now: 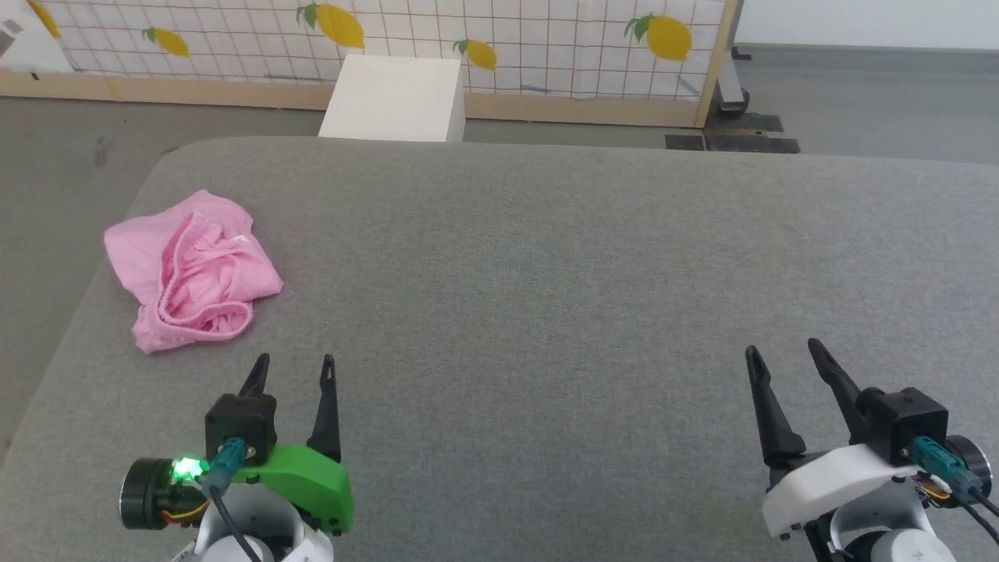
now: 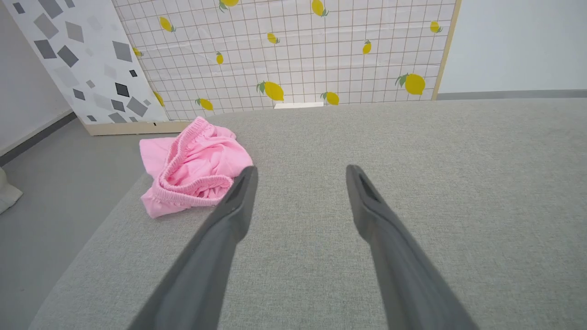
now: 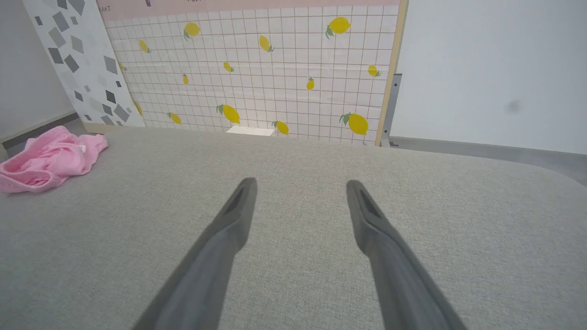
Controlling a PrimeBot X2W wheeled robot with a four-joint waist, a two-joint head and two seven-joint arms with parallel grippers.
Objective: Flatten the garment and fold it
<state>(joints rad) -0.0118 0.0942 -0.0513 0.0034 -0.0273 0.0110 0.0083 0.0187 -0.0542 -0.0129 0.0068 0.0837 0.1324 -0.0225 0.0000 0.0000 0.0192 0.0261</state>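
The garment (image 1: 191, 269), small bright pink shorts, lies crumpled near the left edge of the grey padded table (image 1: 546, 297), its gathered waistband turned up and a small white tag showing. My left gripper (image 1: 295, 365) stands open just short of the shorts, a little to their right, with nothing between its fingers. In the left wrist view the garment (image 2: 192, 167) lies ahead and left of the left gripper (image 2: 300, 172). My right gripper (image 1: 782, 349) is open over bare table at the lower right. The right wrist view shows the garment (image 3: 48, 158) far to the left of the right gripper (image 3: 300, 183).
A white box (image 1: 394, 97) stands on the floor behind the table's far edge. A lemon-patterned grid panel (image 1: 468, 39) runs along the back. The table's left edge drops to grey floor (image 1: 47, 195) close beside the shorts.
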